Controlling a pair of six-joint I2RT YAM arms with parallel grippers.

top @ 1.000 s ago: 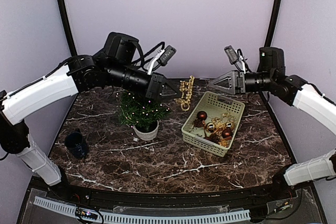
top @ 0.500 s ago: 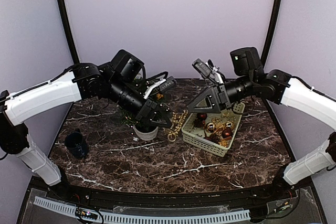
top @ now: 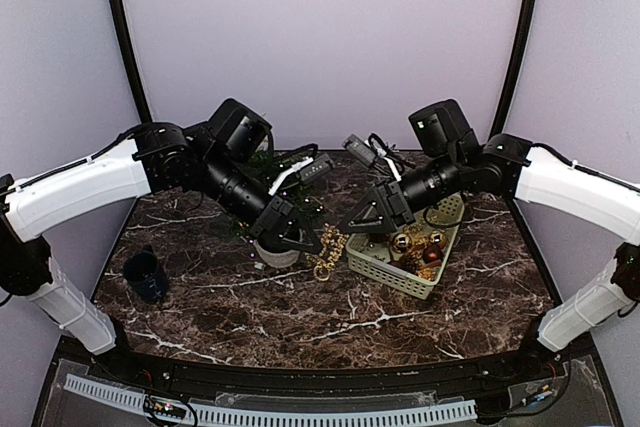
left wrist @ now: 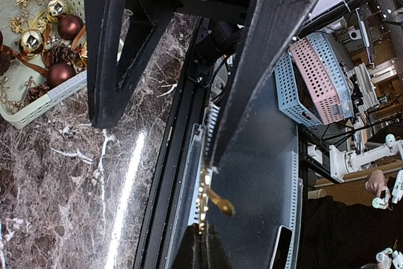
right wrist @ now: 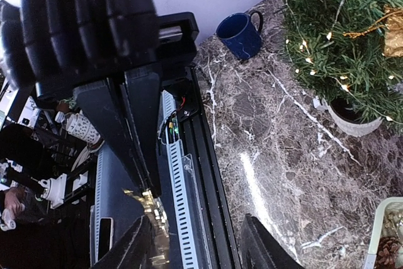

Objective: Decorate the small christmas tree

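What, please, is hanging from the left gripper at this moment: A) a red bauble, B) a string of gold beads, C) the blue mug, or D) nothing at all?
B: a string of gold beads dangles from the tip of the shut left gripper, in the gap between the white pot and the beige basket.

A dark-green tree (right wrist: 340, 42), dotted with warm white lights, is pictured in a white pot (right wrist: 356, 127) on a dark brown table (top: 300, 317) veined in white. Dark red and gold baubles (left wrist: 69, 26) are seen in a pale beige basket (top: 385, 267). A garland (top: 325, 252) is shown in gold, a mug (top: 145, 275) in navy.
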